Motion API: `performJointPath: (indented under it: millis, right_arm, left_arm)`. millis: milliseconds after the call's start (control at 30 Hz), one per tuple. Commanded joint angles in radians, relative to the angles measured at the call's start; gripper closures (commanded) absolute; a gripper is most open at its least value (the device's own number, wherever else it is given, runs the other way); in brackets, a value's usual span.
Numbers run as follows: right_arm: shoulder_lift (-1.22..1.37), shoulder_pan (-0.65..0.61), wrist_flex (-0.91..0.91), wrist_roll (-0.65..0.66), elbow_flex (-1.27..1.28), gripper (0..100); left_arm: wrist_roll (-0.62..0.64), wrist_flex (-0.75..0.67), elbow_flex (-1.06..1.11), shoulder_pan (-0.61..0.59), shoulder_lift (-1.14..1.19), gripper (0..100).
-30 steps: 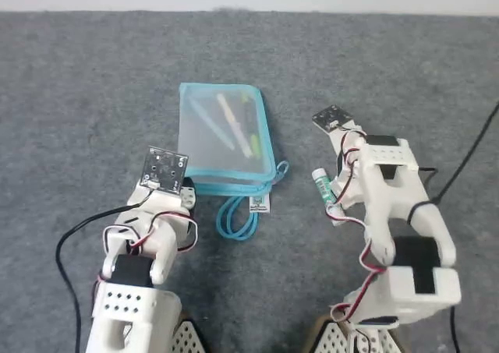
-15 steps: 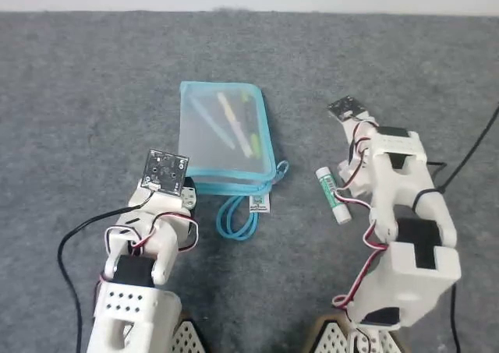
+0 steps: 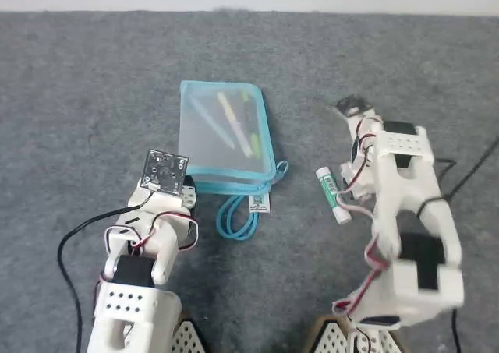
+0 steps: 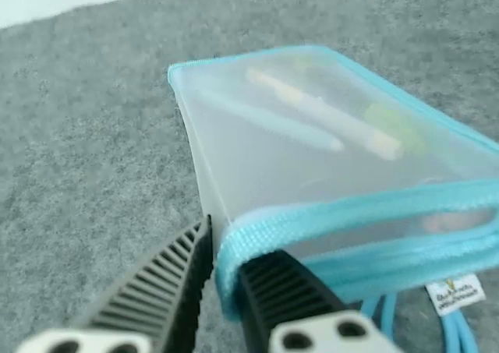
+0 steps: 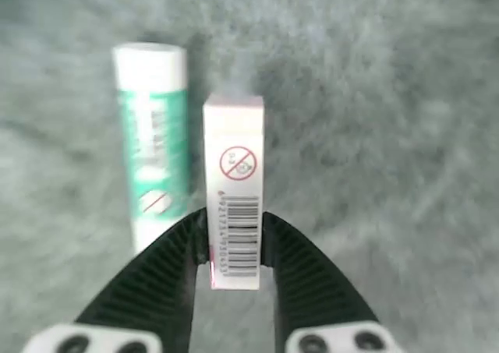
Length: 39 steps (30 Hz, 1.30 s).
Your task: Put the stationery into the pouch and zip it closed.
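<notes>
A translucent pouch with blue trim lies at mid-table, with pens and highlighters inside. My left gripper is shut on the pouch's blue zipper edge at its near left corner. My right gripper is shut on a small white eraser printed with a barcode, held just above the carpet. A green-and-white glue stick lies right beside the eraser. In the high view the glue stick rests between the pouch and the right arm.
Grey carpet covers the whole table. The pouch's blue wrist loop and white tag trail toward the arms. Black cables run beside both arm bases.
The right arm has moved only slightly to the right, closing on the eraser beside the glue stick, which still lies in the open. The left arm and the pouch have kept still.
</notes>
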Motion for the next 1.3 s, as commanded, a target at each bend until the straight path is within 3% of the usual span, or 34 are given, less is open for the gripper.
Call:
performJointPath:
  millis: [0,200,367,500,800,1033,1267]
  right_arm:
    - [-0.294,-0.107,0.151,-0.038,-0.008,99.1]
    - [-0.553,-0.372,0.325,-0.038,-0.008,99.2]
    - [-0.553,-0.59,0.335,-0.103,-0.006,99.2]
    - [-0.469,-0.691,0.298,-0.146,-0.011,99.2]
    - [-0.228,-0.708,0.148,-0.196,-0.044,99.2]
    - [-0.084,-0.707,0.148,-0.307,-0.284,99.2]
    - [0.091,-0.713,0.18,-0.311,-0.491,99.2]
  left_arm:
    - [0.015,-0.071,0.007,-0.002,-0.025,99]
    - [0.015,-0.071,0.007,-0.002,-0.025,99]
    - [0.015,-0.071,0.005,-0.002,-0.025,99]
    - [0.015,-0.071,0.005,-0.003,-0.025,99]
    - [0.015,-0.071,0.005,-0.003,-0.025,99]
    - [0.015,-0.069,0.005,-0.002,-0.025,99]
    - [0.015,-0.069,0.005,0.008,-0.025,99]
